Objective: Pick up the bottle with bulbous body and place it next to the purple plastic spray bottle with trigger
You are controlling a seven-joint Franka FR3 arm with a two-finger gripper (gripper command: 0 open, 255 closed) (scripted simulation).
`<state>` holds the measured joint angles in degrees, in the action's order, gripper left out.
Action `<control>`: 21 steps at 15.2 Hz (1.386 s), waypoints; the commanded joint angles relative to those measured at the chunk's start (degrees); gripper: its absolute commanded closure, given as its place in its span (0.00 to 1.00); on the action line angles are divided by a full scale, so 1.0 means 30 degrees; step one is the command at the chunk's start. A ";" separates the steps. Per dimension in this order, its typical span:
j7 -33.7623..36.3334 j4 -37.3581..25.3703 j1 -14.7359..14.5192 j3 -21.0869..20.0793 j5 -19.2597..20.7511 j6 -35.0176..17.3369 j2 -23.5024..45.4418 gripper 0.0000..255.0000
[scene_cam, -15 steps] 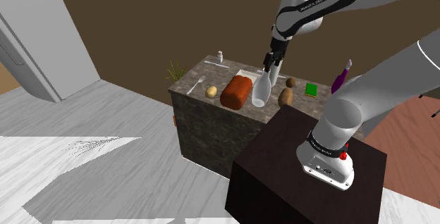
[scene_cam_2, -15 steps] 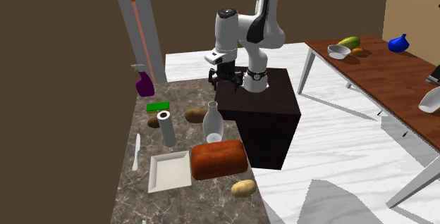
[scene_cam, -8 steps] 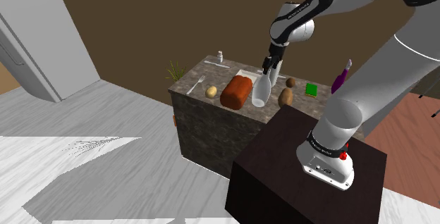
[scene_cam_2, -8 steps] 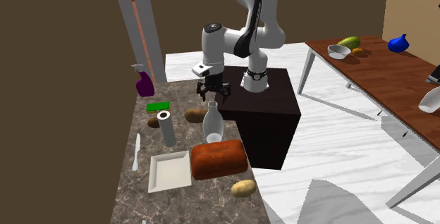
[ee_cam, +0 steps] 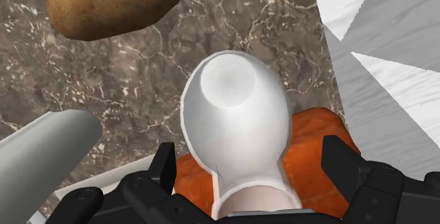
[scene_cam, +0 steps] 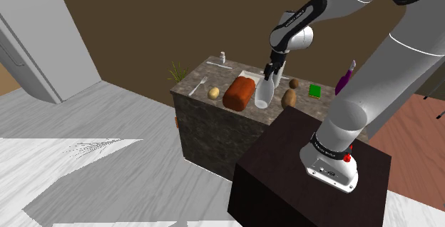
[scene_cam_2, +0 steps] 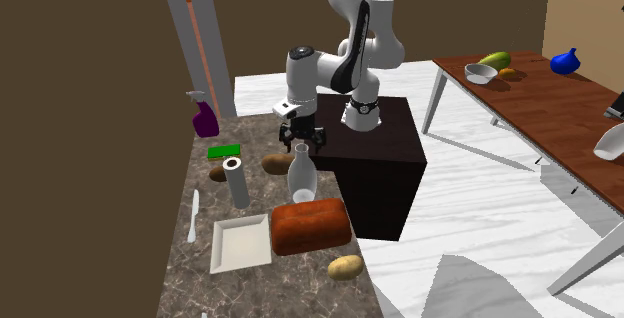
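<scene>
The end effector [ee_cam: 251, 151] is open. Its black fingers [ee_cam: 164, 168] stand apart on either side of the bulbous bottle [ee_cam: 236, 120], and slivers of the orange-brown bread loaf [ee_cam: 319, 134] show in the gaps, so nothing is clasped. The hand's black body hides part of the bottle, and the bottle covers most of the loaf.

In the second exterior view the end effector [scene_cam_2: 300, 140] hangs just above the bottle's [scene_cam_2: 302, 178] neck, near the frame's middle. The bottle stands upright on the marble desk [scene_cam_2: 190, 266]. Whether it touches the loaf [scene_cam_2: 311, 226] below it in the frame cannot be told. A grey cylinder [scene_cam_2: 237, 183] stands just to its left.

The purple spray bottle [scene_cam_2: 205, 119] stands well apart from the bulbous bottle, at the upper left by the wall. In the shoulder view the arm cuts off its [scene_cam: 345, 77] lower part.
</scene>
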<state>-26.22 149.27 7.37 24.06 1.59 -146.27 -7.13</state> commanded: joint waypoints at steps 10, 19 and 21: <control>-0.0033 -0.0003 -0.0013 0.0008 -0.0044 -0.0064 0.0067 1.00; 0.0427 -0.0292 0.0149 -0.0139 0.0537 0.1145 -0.0916 1.00; 0.0612 -0.0466 0.0221 -0.0222 0.0762 0.1753 -0.1375 1.00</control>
<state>-24.62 148.10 7.87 23.48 3.48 -141.97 -10.49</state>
